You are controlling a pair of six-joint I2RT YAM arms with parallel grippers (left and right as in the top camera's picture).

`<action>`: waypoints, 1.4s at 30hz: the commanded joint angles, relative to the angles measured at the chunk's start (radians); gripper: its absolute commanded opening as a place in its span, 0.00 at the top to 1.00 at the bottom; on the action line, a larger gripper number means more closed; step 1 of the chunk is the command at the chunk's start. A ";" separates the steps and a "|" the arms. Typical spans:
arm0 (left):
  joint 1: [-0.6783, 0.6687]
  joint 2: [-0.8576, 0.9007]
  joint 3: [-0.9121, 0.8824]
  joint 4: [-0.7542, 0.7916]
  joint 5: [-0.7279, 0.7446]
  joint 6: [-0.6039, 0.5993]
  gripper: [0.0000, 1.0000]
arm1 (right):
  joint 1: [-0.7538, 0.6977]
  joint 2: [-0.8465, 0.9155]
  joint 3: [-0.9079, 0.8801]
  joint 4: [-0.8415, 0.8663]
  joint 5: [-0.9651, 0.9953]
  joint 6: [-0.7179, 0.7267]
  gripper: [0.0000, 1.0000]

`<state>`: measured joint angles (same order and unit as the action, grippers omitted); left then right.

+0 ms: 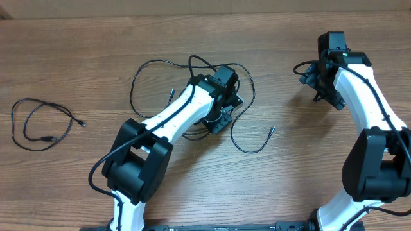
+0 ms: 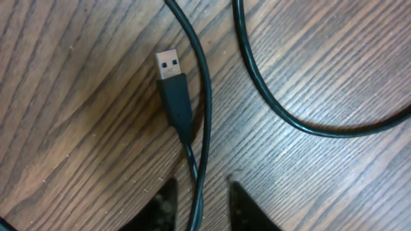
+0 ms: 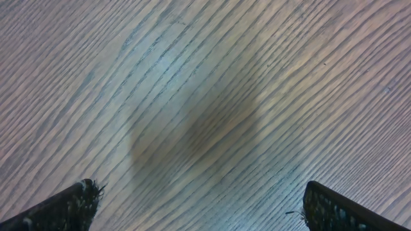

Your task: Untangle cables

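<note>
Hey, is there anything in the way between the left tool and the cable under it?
Nothing visible. The cable runs straight between the left tool's fingertips, with a USB plug and another stretch of black cable beside it.

No legible text or markings

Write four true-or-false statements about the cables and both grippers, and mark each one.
1. A lone cable lies apart from the rest at the left side of the table. True.
2. The right gripper is clamped on a plug. False: its jaws stand wide open over bare wood.
3. The left wrist view shows a USB plug with its metal end exposed. True.
4. Nothing lies between the fingers of the left gripper. False: a black cable runs between them.
</note>
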<state>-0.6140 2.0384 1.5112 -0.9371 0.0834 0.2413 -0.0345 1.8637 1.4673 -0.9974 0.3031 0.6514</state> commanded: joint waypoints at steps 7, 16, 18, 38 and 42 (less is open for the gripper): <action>-0.011 0.002 -0.089 0.113 -0.013 -0.091 0.69 | 0.000 -0.008 -0.002 0.002 0.010 0.007 0.00; -0.011 0.002 -0.132 0.153 -0.031 -0.093 0.80 | 0.000 -0.008 -0.002 0.002 0.010 0.007 0.00; -0.011 0.002 -0.132 0.152 -0.097 -0.093 0.96 | 0.000 -0.008 -0.002 0.002 0.010 0.007 0.00; -0.008 0.002 -0.136 0.209 -0.092 -0.121 0.76 | 0.000 -0.008 -0.002 0.002 0.010 0.007 0.00; -0.008 0.002 -0.136 0.209 -0.093 -0.202 0.82 | 0.000 -0.008 -0.002 0.002 0.010 0.007 0.00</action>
<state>-0.6205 2.0384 1.3823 -0.7319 -0.0319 0.1104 -0.0345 1.8637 1.4673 -0.9977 0.3031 0.6518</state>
